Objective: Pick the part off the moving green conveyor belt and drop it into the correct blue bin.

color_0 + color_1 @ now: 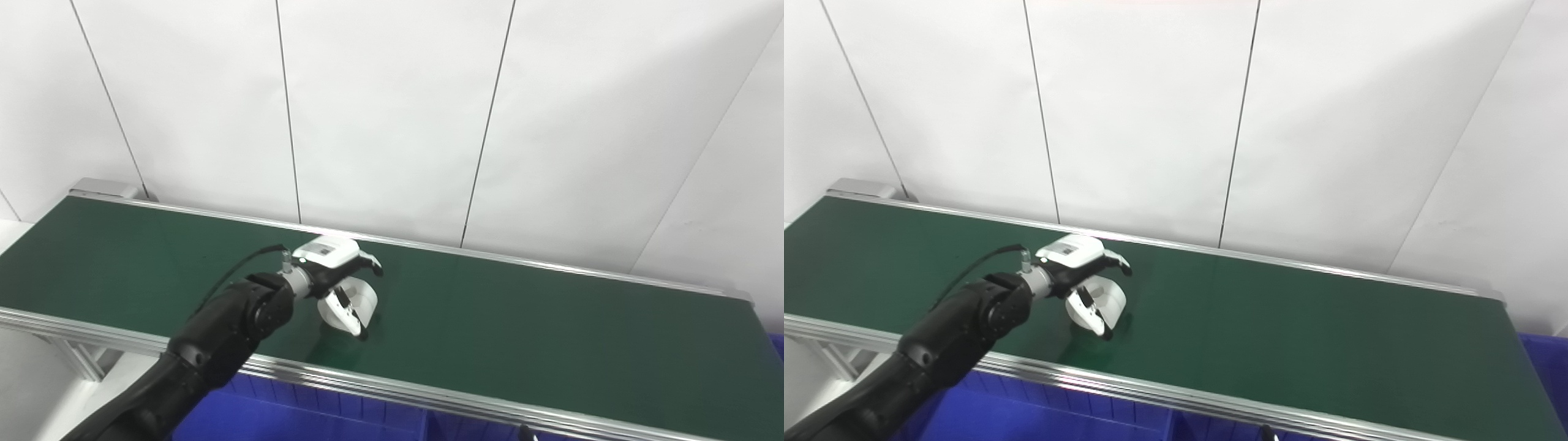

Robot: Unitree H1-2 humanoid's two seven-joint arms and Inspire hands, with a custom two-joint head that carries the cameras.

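Matt green conveyor belt (551, 318), brushed metal rail (392, 389), glossy white plastic part (361, 300), smooth blue plastic bin (275, 416), black matt arm (208, 343).

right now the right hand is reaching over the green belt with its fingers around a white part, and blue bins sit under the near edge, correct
Not quite: it is the left hand, not the right. Its arm comes in from the picture's left side in the left eye view, and only the tip of the right hand shows, at the bottom edge of both views. The rest holds: the fingers curl around the white part over the green belt, with the blue bins under the near edge.
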